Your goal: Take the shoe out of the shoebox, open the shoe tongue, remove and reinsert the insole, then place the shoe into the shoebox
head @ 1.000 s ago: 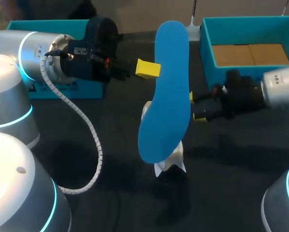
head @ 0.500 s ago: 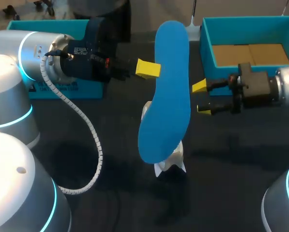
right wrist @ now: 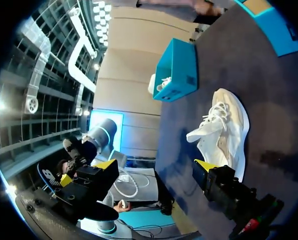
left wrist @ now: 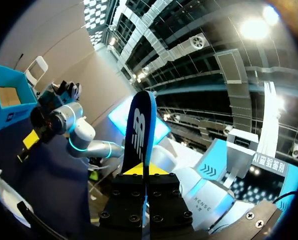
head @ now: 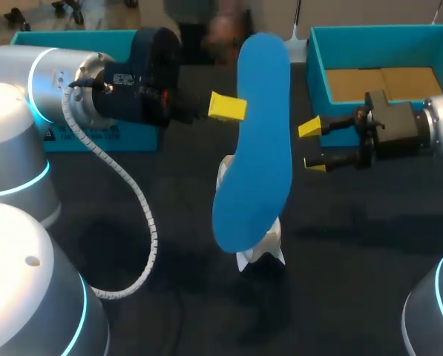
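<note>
At the desk's far left corner stands a teal box (head: 136, 138), partly hidden behind our left arm. Our left gripper (head: 232, 107) is clamped on the blue insole (head: 262, 141). It pinches 1 long edge near the narrower upper end, so the insole stands on end with its broader end hanging down.

Below that lower end, near the middle of the desk, lies the white shoe (head: 262, 251). The right wrist view shows it resting on its sole with the laces up. We cannot tell whether the insole touches it.

Just right of the insole, and apart from it, our right gripper (head: 312, 146) has its 2 fingers spread and holds nothing. The open shoebox (head: 319, 70) sits at the far right corner with its brown floor showing.

We judge the insole to be light, thin and springy. It keeps its shape while hanging, but it will likely buckle if we push it from the top. The grip near the heel end suits feeding the broad end in first.

The shoe looks light and soft in the upper, so it may slide or fold on the desk. We would have the free gripper take the tongue or the heel collar to steady it and hold the mouth open.
</note>
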